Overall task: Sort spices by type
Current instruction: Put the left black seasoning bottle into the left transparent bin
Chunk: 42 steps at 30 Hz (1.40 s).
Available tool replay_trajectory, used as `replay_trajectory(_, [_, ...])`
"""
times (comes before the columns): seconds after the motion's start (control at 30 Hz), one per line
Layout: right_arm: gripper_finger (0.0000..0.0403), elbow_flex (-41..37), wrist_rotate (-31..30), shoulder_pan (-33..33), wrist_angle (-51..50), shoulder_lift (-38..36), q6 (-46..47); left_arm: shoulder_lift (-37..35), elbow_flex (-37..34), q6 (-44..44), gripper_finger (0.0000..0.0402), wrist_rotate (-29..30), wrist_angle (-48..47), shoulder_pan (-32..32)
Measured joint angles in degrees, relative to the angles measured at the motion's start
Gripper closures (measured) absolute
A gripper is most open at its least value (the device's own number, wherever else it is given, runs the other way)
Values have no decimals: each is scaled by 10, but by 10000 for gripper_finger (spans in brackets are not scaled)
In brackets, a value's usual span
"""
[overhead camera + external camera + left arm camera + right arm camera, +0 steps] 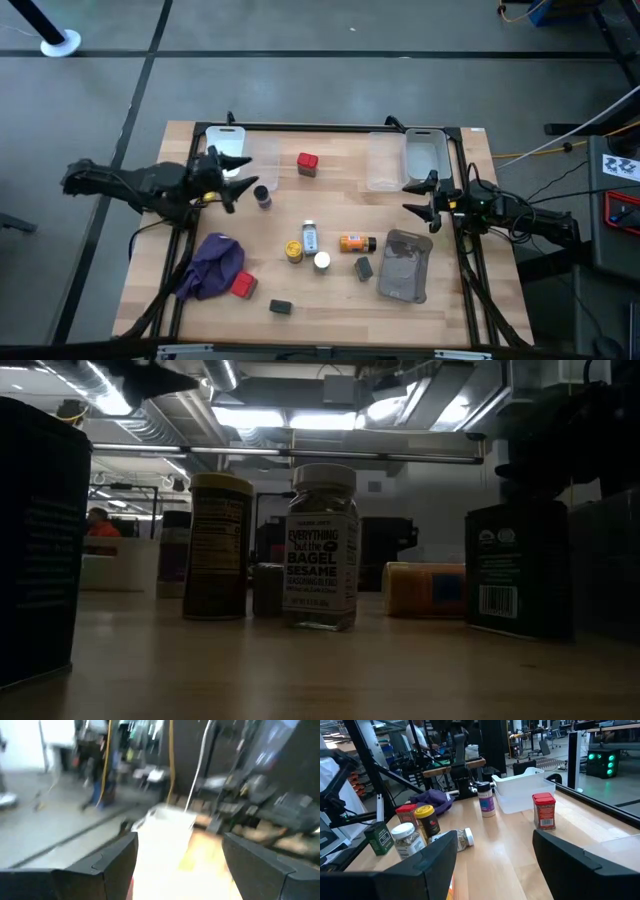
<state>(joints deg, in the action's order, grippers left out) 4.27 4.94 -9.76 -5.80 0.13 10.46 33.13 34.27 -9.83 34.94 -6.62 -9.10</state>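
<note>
My left gripper (240, 178) (180, 865) is open and hangs over the table's far left, between a white bin (228, 148) and the dark jar (263, 197). My right gripper (410, 198) (495, 865) is open at the right side, just beyond the grey pouch (405, 264). One red cube (307, 164) (543, 811) stands at far centre; the other (243, 285) touches the purple cloth (212, 265). In the middle are a lying white-capped bottle (309, 237), a yellow-lidded jar (293, 250) (216, 545), a white-capped jar (322, 261) (322, 545), an orange bottle (356, 243) and two dark grey blocks (363, 268) (281, 307).
Two clear bins (385, 160) (426, 155) stand at the far right edge, just beyond my right gripper. The purple cloth lies at the near left. Bare wood shows along the near edge and between the red cube and the middle cluster. A person (97, 520) shows in the room behind.
</note>
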Motion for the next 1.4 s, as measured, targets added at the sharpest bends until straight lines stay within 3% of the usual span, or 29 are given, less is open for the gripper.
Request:
replay_trajectory(0.23, [143, 1, 0, 0, 1, 0, 0, 166, 194, -189, 125, -10, -331, 52])
replay_trajectory(0.43, [143, 1, 0, 0, 1, 0, 0, 272, 266, -301, 125, -96, -483, 95])
replay_trajectory(0.67, [143, 1, 0, 0, 1, 0, 0, 359, 272, -307, 125, -181, -514, 141])
replay_trajectory(1.0, [143, 1, 0, 0, -2, 0, 0, 398, 272, -303, 125, -183, -514, 194])
replay_trajectory(1.4, [143, 1, 0, 0, -3, 0, -1, 398, 271, -333, 125, -195, -515, 192])
